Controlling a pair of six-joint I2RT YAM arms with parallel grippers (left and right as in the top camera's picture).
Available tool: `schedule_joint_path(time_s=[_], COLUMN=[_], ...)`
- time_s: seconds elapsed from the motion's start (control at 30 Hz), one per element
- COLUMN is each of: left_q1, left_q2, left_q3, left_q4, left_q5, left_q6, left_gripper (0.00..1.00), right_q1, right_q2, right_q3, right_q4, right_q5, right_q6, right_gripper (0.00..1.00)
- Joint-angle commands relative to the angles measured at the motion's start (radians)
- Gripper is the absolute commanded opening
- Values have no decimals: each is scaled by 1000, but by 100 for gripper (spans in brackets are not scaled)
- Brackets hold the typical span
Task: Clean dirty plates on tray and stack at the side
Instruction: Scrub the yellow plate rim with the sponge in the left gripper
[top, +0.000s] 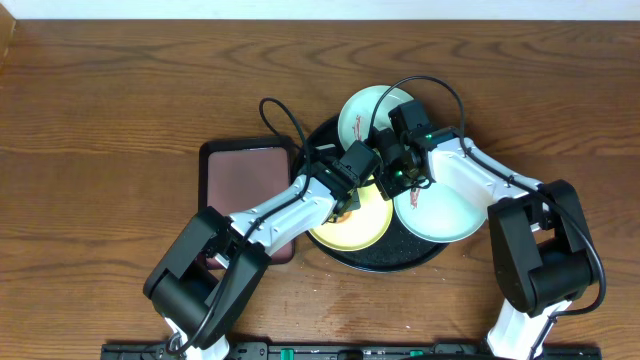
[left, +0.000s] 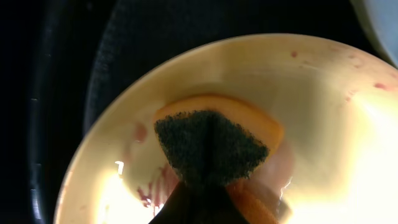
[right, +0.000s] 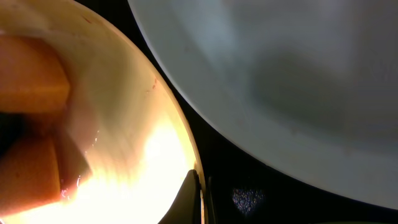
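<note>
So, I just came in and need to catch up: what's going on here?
The left gripper holds an orange sponge with a dark scrub pad against the yellow plate, which shows reddish smears. The right gripper pinches that plate's rim. Two mint-blue plates sit beside it on the black tray.

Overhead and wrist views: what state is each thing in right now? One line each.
yellow plate: on the tray, smeared red-brown
sponge: pinched, pressed onto the yellow plate
left gripper: shut on the sponge
right gripper: shut, at the yellow plate's rim
far mint plate: smeared, overlapping the tray's far rim
right mint plate: overhanging the tray's right rim
tray: flat, carrying all three plates
</note>
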Motion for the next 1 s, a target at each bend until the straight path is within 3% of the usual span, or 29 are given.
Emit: schedule_joint_path(time_s=[0.0, 0.4, 0.53, 0.63, 0.7, 0.8, 0.97], left_q1=[10, 43, 43, 42, 32, 7, 0], left_q2=[19, -23, -35, -39, -32, -13, 48], left_q3=[-5, 64, 73, 73, 73, 73, 73], left_q4=[-21, -217, -196, -94, -24, 31, 1], left_q5=[-78, -186, -74, 179, 268, 206, 166], left_q6=[-7, 66, 65, 64, 51, -11, -15], left_gripper=[7, 7, 8, 7, 8, 7, 7], right_q1=[13, 12, 12, 12, 12, 12, 10], right_q2=[16, 16, 16, 16, 16, 16, 16], right_q3=[-5, -5, -5, -5, -5, -5, -5], right_q4=[-15, -15, -15, -15, -15, -24, -41], right_q5=[6, 10, 10, 10, 10, 10, 14], right_q6=[4, 4, 4, 4, 4, 4, 0], right_gripper=[1, 1, 1, 1, 1, 1, 1])
